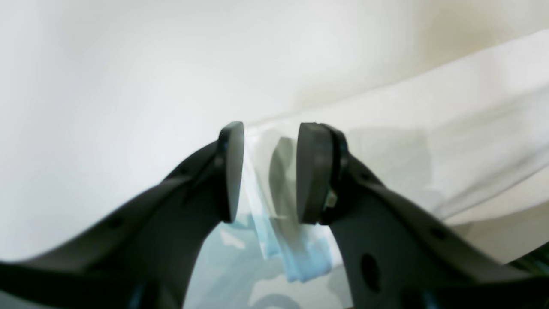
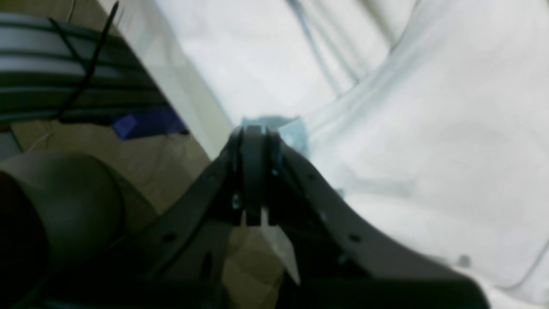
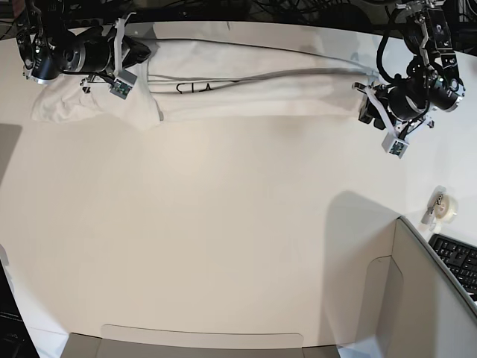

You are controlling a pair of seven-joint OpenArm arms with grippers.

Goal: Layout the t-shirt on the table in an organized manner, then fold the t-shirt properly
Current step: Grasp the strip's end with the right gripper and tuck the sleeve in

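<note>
Right, over on the left of the base view, the right hand (image 3: 145, 54) has its pads pressed together on a bunch of the t-shirt (image 3: 246, 86), pinching cloth near one end; its own wrist view shows the white fabric fanning away from that pinch. A sleeve or loose end lies past it toward the worktop's (image 3: 223, 239) far left edge. Moving across, the shirt lies as a long, narrow band along the far side of the worktop, pulled into ridges, with only a sliver of dark print showing. On to the right: the left hand (image 3: 367, 108) sits at the other end, its fingers (image 1: 315, 171) half spread with a fold of white and pale-blue cloth between them. I cannot tell whether they actually grip it or merely straddle it.

My read is that this is the spreading-out stage, with folding not begun. To do it well, both ends need a secure hold, then an even, level pull toward the open middle, so the bunched fabric opens flat rather than twisting.

By the right edge sits a small tape roll (image 3: 445, 207).
</note>
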